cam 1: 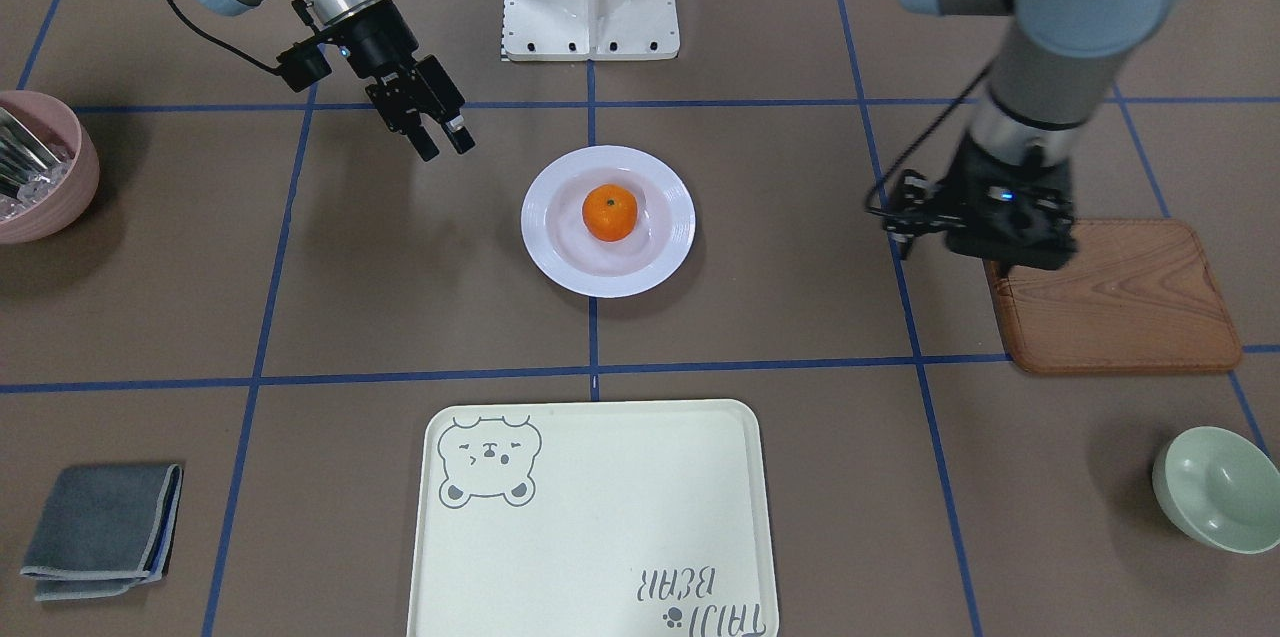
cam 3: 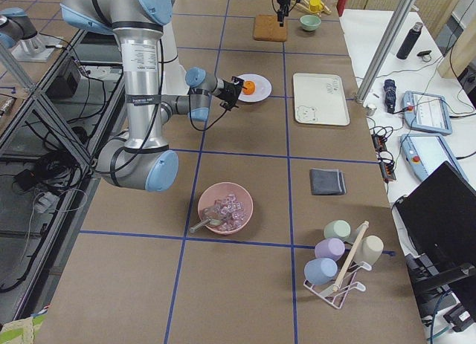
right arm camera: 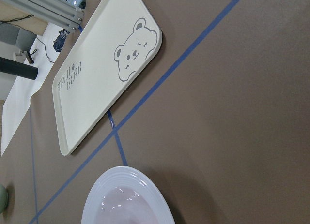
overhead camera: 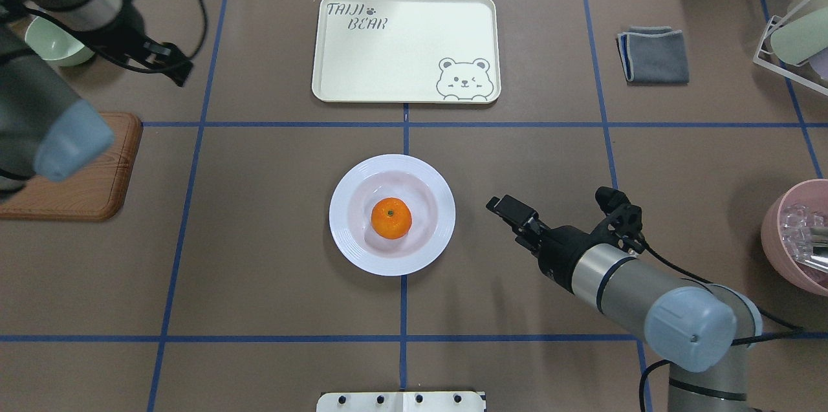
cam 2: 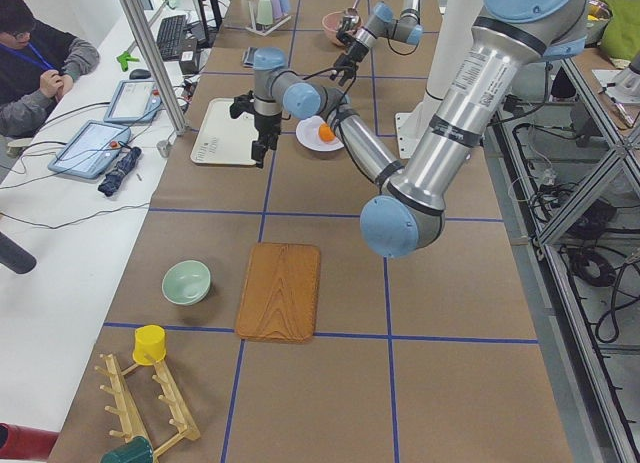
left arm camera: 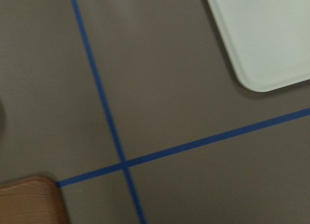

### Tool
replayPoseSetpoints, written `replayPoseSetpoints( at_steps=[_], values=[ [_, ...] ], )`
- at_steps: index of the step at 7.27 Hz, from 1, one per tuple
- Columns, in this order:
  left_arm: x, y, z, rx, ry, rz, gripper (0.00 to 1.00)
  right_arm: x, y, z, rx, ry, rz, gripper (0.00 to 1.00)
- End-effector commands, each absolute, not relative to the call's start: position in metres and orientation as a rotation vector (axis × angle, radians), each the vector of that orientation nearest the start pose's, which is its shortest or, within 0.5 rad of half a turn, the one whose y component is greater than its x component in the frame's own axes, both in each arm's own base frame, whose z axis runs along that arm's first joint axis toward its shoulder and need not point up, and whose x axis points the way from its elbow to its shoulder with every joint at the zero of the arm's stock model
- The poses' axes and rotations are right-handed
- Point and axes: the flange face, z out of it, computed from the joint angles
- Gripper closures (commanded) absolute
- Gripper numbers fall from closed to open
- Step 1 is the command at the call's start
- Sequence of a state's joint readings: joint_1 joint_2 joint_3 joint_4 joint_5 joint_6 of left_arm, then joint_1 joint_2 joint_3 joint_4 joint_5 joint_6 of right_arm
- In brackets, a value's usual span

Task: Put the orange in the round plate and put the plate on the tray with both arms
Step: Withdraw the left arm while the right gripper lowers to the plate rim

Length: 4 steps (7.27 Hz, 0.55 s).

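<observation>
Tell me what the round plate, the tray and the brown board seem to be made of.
The round plate: glazed ceramic or hard plastic, judging by its glossy white, ridged rim. The tray: probably matte cream plastic, with moulded rounded corners and a printed bear. The board: looks wooden, brown grain lines, possibly a printed imitation.

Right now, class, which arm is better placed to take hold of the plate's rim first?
Right. The right gripper hovers close beside the round plate; the left gripper hangs far off, near the wooden board.
</observation>
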State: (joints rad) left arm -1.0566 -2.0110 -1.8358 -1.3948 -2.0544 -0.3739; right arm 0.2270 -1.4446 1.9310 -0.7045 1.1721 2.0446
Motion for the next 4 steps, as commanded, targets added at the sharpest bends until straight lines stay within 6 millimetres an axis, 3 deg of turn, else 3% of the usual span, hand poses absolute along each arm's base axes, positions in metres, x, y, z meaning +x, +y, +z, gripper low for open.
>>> replayPoseSetpoints(
  at_steps=[1,2,3,4],
  values=[
    [0.102,-0.581,0.441,0.186,0.562,0.226,0.01,-0.5,-0.283,0.295,0.157,-1.4,0.906,0.01],
    [0.007,-0.588,0.502,0.212,0.53,0.253,0.01,-0.506,-0.276,0.293,0.148,-1.39,0.898,0.01],
    [-0.051,-0.593,0.556,0.181,0.59,0.259,0.01,-0.513,-0.266,0.295,0.135,-1.382,0.882,0.01],
    [-0.089,-0.6,0.596,0.124,0.679,0.167,0.01,-0.526,-0.257,0.302,0.12,-1.362,0.876,0.02]
  ],
)
